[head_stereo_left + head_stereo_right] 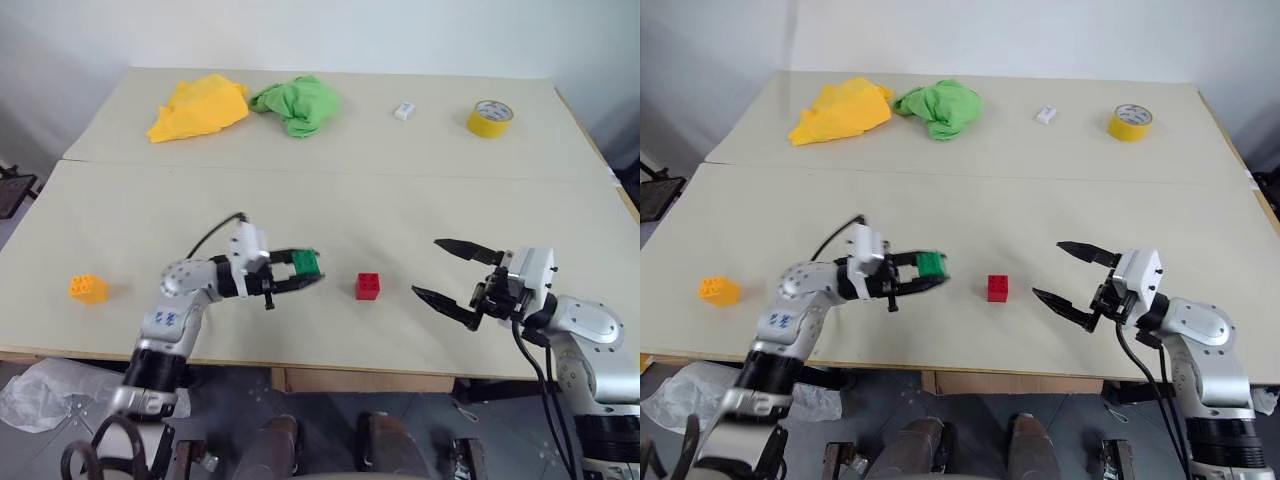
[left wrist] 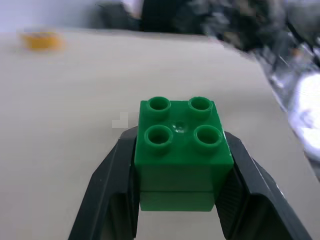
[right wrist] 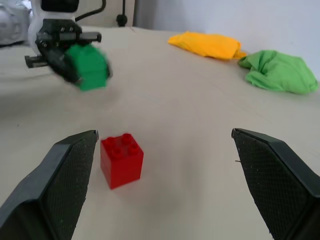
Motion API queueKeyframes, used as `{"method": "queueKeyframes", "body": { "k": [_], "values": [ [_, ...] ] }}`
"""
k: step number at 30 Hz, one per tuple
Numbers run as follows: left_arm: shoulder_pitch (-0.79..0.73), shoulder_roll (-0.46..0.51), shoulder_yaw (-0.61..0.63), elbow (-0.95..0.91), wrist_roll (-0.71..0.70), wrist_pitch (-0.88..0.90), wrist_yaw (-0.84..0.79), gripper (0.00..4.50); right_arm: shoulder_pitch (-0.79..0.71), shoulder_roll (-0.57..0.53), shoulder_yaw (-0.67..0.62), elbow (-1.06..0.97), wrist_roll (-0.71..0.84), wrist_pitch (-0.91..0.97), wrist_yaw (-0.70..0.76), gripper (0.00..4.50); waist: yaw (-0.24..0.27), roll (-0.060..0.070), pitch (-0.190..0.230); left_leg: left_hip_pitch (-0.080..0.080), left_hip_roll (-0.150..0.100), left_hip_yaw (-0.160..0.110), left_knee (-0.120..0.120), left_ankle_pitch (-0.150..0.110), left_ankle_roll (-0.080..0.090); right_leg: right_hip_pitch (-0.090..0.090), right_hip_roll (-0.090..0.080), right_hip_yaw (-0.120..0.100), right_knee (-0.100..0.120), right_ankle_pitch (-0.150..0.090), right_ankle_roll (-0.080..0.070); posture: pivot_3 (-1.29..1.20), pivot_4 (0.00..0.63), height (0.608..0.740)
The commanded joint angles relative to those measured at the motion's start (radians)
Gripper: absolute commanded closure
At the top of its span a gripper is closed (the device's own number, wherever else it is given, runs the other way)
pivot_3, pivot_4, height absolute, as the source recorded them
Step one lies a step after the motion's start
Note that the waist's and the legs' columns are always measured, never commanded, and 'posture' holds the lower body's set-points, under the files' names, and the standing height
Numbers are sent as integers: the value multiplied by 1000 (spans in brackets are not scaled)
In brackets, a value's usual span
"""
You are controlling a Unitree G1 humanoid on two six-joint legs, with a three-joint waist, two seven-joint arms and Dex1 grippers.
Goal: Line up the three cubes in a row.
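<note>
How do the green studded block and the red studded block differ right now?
The green studded plastic block is clamped between the left gripper's black fingers, while the red studded plastic block sits free on the beige table. Green is off the surface; red rests on it, studs up. Both look alike in shape and size.

Silver-grey arm segments were fitted with white wrist housings, black cables (looped at both wrists) and textured black fingers (image 3: 270, 172).
</note>
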Motion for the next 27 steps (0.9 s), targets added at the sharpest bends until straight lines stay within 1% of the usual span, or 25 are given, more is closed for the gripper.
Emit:
{"method": "queueKeyframes", "body": {
  "k": [1,7,11,14,18,20,23,25,27],
  "values": [
    [-80,-47,7,213,33,-158,-44,2972,23,-16,-52,-44,23,-9,-9,0,-1,0,0,0,0,0,0,0,1,0,0,0,0,0,0,0,150,740],
    [-174,-87,-22,440,87,-264,-153,2972,69,-12,-55,-81,22,-5,-21,0,-3,0,0,-1,0,0,-1,-1,2,-1,0,0,0,0,1,0,150,740],
    [-239,-113,-8,557,120,-328,-141,2972,78,-7,-50,-91,19,-6,-34,0,-2,-1,0,-1,0,1,2,-1,2,0,0,0,1,1,1,0,150,740],
    [-266,-128,1,611,128,-339,-154,2972,78,-4,-45,-98,18,-2,-42,0,-2,-1,0,-1,0,1,2,-1,2,0,0,0,1,1,1,0,150,740],
    [-290,-147,-21,664,165,-359,-200,2972,80,1,-32,-103,16,-2,-47,0,-2,-1,0,-1,0,1,2,-1,2,0,0,0,2,1,1,0,150,740],
    [-301,-155,-22,679,176,-367,-205,2972,79,1,-25,-104,16,-1,-48,0,-2,-1,0,-1,0,1,2,-1,2,-1,0,0,6,1,1,0,150,740],
    [-316,-161,-8,701,182,-357,-198,2972,75,2,-18,-107,15,0,-51,0,0,-1,0,-1,-1,1,2,-1,3,0,0,0,7,1,1,0,150,740],
    [-320,-159,5,707,176,-335,-200,2248,73,2,-16,-105,14,-1,-52,0,0,-1,0,-1,-1,1,2,-1,3,0,-1,0,7,1,1,0,150,740],
    [-314,-154,9,697,176,-325,-216,1778,74,3,-14,-105,14,-2,-51,0,-1,-1,0,-1,-1,1,2,-1,3,-1,0,0,7,1,1,0,150,740]
  ]
}}
